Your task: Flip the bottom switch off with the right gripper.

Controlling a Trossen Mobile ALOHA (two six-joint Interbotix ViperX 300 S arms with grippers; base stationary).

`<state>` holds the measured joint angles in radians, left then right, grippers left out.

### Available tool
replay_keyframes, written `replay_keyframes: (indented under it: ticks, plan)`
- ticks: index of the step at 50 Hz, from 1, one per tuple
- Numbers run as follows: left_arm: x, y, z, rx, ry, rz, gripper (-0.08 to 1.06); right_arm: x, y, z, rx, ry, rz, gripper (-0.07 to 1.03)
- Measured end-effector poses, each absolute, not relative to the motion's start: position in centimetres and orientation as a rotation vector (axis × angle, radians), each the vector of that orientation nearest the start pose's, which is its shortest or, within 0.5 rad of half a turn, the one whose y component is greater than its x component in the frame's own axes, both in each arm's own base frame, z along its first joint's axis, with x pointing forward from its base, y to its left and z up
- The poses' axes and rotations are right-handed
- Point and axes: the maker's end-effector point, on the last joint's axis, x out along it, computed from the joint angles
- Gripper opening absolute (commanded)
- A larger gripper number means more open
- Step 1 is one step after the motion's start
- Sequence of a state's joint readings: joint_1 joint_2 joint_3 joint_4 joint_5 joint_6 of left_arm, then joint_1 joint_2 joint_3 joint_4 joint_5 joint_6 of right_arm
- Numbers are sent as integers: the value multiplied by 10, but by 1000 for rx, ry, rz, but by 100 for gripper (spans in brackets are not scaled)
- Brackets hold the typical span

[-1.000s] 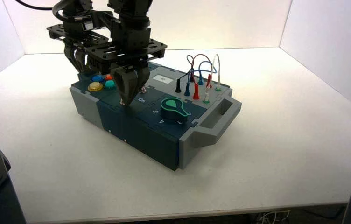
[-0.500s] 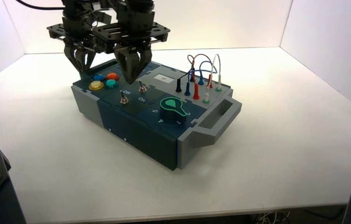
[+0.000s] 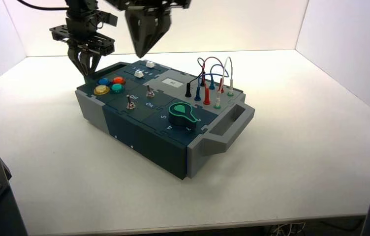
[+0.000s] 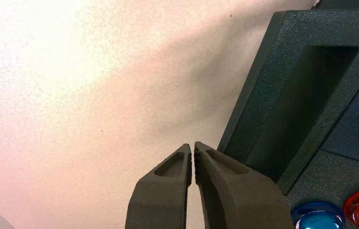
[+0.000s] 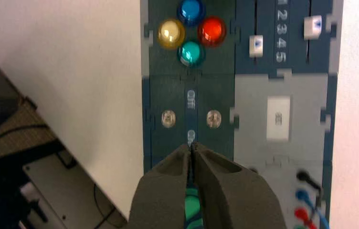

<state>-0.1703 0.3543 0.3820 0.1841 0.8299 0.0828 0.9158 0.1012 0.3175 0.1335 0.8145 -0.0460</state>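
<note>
The bottom switch (image 3: 131,104) is a small silver toggle on the box's dark top, near the front wall, with nothing touching it. From the right wrist view it (image 5: 168,118) shows from straight above, on the yellow button's (image 5: 171,33) side, with the like toggle (image 5: 213,119) beside it. My right gripper (image 3: 142,53) hangs high above the box's back half, well clear of both toggles. Its fingertips (image 5: 191,147) are nearly together and hold nothing. My left gripper (image 3: 85,73) is down at table height by the box's left end, its tips (image 4: 192,145) close together and empty.
The box (image 3: 138,137) also bears a cluster of coloured buttons (image 3: 110,85), two white sliders (image 3: 143,69), a green knob (image 3: 183,112) and plugged wires (image 3: 212,78). A grey handle (image 3: 227,128) juts out at its right end. White walls ring the table.
My right gripper has lifted from the bottom switch, rising up and back until it hangs high over the box. The left arm has stayed put.
</note>
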Motion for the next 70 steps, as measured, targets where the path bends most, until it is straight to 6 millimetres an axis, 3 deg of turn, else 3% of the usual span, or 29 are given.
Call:
replay_keyframes:
  ticks: [6, 14, 24, 35, 48, 50, 51, 61, 70]
  plan:
    - [383, -39, 11, 396, 1540, -182, 12, 226, 326, 141, -460, 1189, 854, 68]
    - [383, -38, 11, 392, 1544, -179, 17, 206, 301, 156, -442, 1168, 860, 75]
    - [385, -32, 17, 368, 1535, -156, 43, 185, 270, 173, -412, 1133, 859, 90]
    - [385, -24, 38, 340, 1514, -124, 47, 171, 225, 190, -344, 1072, 819, 91]
    - [382, -26, 79, 311, 1449, -116, 47, 174, 163, 200, -248, 1015, 675, 91]
    - [380, -28, 82, 310, 1445, -118, 47, 174, 163, 200, -248, 1015, 675, 91]
    - [376, -32, 88, 313, 1438, -129, 47, 175, 149, 198, -237, 1014, 633, 91]
    - [348, -68, 98, 372, 1427, -217, 47, 187, 113, 175, -226, 1072, 488, 91]
    - [314, -92, 95, 409, 1428, -290, 47, 188, 99, 159, -240, 1109, 441, 91]
